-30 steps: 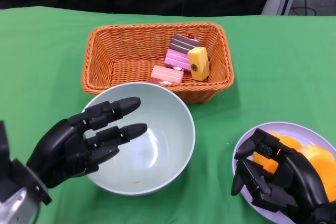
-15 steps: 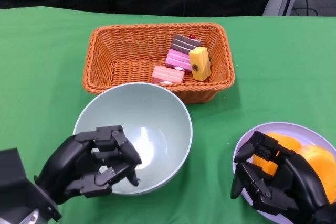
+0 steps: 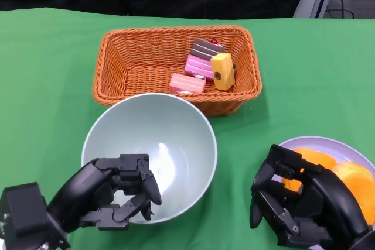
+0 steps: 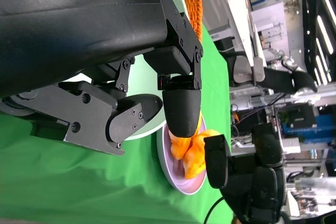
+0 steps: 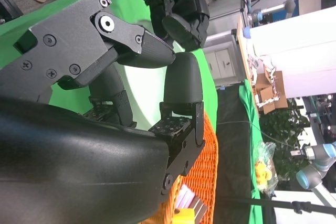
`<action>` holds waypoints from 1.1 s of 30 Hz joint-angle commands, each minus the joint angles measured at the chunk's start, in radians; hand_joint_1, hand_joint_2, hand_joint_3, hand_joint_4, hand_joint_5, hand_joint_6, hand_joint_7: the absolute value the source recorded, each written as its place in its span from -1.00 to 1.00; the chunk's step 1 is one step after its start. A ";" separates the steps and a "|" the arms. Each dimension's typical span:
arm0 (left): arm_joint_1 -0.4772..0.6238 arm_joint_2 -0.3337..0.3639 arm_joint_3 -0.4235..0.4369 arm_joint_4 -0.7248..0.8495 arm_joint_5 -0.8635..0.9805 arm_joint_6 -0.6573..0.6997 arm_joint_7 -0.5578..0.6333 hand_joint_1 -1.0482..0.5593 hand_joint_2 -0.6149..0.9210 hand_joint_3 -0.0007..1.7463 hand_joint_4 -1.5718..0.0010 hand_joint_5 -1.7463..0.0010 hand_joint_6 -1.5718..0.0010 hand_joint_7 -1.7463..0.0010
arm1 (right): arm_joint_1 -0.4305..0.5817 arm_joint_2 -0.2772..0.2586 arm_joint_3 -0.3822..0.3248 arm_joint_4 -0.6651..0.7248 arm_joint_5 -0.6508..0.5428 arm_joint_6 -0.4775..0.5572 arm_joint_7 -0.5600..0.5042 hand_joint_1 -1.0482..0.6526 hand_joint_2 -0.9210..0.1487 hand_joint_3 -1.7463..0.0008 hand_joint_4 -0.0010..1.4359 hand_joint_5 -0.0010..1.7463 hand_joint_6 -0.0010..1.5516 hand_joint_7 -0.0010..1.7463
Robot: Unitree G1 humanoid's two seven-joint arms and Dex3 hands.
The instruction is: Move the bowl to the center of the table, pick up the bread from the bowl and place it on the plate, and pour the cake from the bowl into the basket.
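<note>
A: How far along is it?

B: The bowl (image 3: 151, 153) looks empty; cake pieces (image 3: 202, 68) lie in the basket (image 3: 111, 62) beyond it, and bread (image 3: 345, 180) sits on the plate (image 3: 304, 143) under the right hand (image 3: 299, 206).

A: And the hands?

B: The left hand (image 3: 111, 194) curls over the bowl's near rim, whether gripping I cannot tell. The right hand's fingers are curled, holding nothing visible. The task seems nearly finished.

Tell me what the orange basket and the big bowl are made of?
The basket looks like woven wicker or plastic strands: its walls show a tight braided weave with a matte orange-brown surface. The bowl seems to be smooth plastic or glazed ceramic; it is pale green, plain, and bright light spots gleam on its inside, so the finish is glossy. Which one it is, the pictures do not settle.
</note>
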 commanded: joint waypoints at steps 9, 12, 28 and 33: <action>0.052 0.024 0.016 -0.134 -0.013 0.116 0.003 0.21 0.65 0.12 0.13 -0.93 0.11 -0.51 | 0.022 -0.050 0.017 -0.096 0.004 0.055 -0.018 -0.08 -0.22 -0.25 -0.07 1.00 -0.20 0.70; 0.049 0.027 0.015 -0.156 0.003 0.118 0.006 0.19 0.66 0.09 0.12 -0.94 0.11 -0.52 | 0.016 -0.062 0.021 -0.110 -0.004 0.057 -0.026 -0.09 -0.19 -0.24 -0.07 1.00 -0.19 0.72; 0.053 0.032 0.018 -0.201 0.022 0.162 0.019 0.17 0.66 0.07 0.11 -0.93 0.11 -0.56 | 0.006 -0.075 0.026 -0.116 0.005 0.056 -0.027 -0.11 -0.26 -0.17 -0.04 1.00 -0.17 0.70; 0.050 0.031 0.020 -0.195 0.015 0.166 0.010 0.17 0.66 0.05 0.11 -0.93 0.11 -0.55 | 0.007 -0.073 0.025 -0.113 0.003 0.054 -0.030 -0.11 -0.26 -0.16 -0.04 1.00 -0.17 0.70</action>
